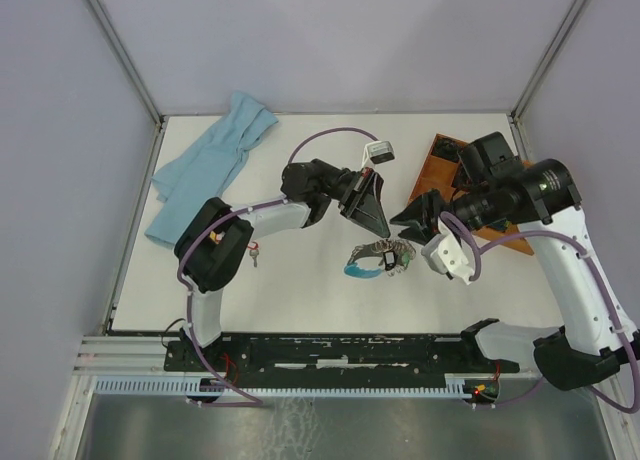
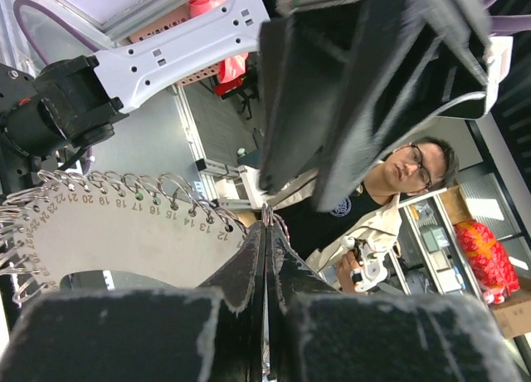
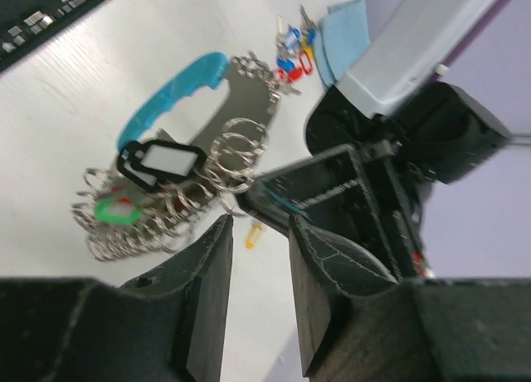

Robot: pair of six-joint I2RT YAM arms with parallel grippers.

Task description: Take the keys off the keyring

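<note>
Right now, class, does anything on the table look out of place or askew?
Yes: a blue cloth lies crumpled at the far left, and a few tagged keys lie loose, apart from the keyring.

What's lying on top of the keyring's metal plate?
A black-framed white tag and a green tag lie on the keyring, among silver split rings. The part of the plate beneath them is covered.

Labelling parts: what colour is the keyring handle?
Keyring handle is light blue; right wrist view shows it best.
</note>
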